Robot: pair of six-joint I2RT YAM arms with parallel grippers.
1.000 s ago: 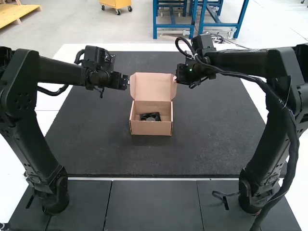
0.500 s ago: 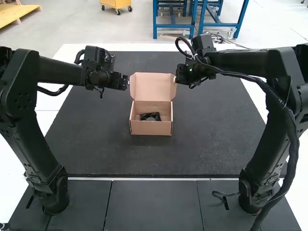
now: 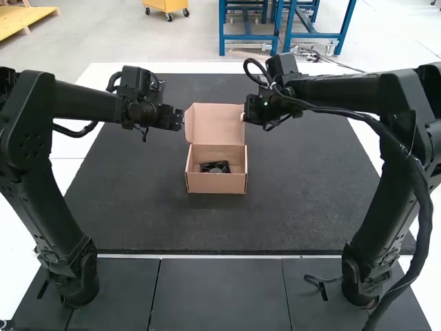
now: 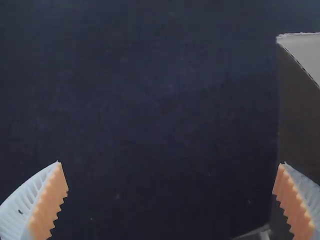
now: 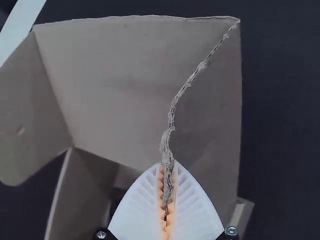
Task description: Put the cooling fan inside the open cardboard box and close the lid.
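**Operator:** What finish are the arms on either side of the cardboard box (image 3: 216,172) showing?

**Technician:** The left arm (image 3: 41,138) and right arm (image 3: 396,89) are showing matte black links with rounded joints. Black cables (image 3: 422,207) are trailing off the right arm.

**Operator:** Fingers (image 5: 140,210)?

**Technician:** They are showing white ribs, orange pads and silver screws (image 5: 229,231).

— What is the cardboard box (image 3: 216,183) made of?
— Plain brown corrugated card, matt. The lid (image 5: 125,85) above it has a ragged, fibrous edge.
— And the cooling fan (image 3: 215,167) inside the box?
— Black, apparently plastic.
— Under the box?
— A black mat (image 3: 138,200), matt and finely grained.
— The left gripper (image 4: 169,167)?
— White ribbed plastic fingers (image 4: 25,210) with orange toothed pads (image 4: 47,200). The right gripper (image 5: 166,172) has the same.
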